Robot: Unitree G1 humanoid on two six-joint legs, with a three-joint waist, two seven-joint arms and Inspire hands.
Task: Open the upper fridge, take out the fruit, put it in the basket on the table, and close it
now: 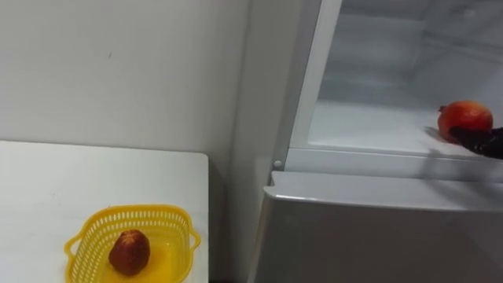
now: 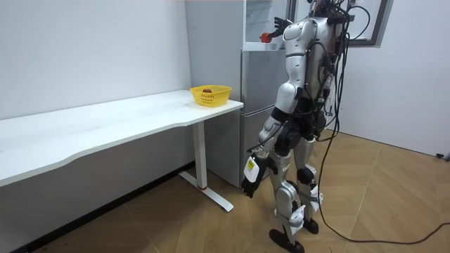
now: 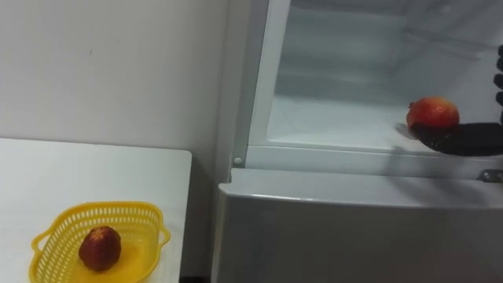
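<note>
A round red fruit (image 1: 465,119) (image 3: 432,113) lies on the white shelf (image 1: 369,130) of the open upper fridge compartment, near its right side. My right hand (image 3: 464,138) reaches into the compartment from the right. Its thumb lies straight just in front of and under the fruit, and its fingertips (image 3: 498,79) stand spread at the right, apart from the fruit. The room view has the fruit (image 2: 265,36) and the right hand (image 2: 279,28) raised at the fridge. My left hand (image 2: 249,184) hangs by my thigh, fingers relaxed.
A yellow basket (image 1: 86,228) (image 3: 47,236) with a dark red fruit (image 1: 130,251) in it stands on the white table (image 1: 47,181), near the corner next to the fridge. The lower fridge door (image 1: 377,236) is closed. I stand facing the fridge.
</note>
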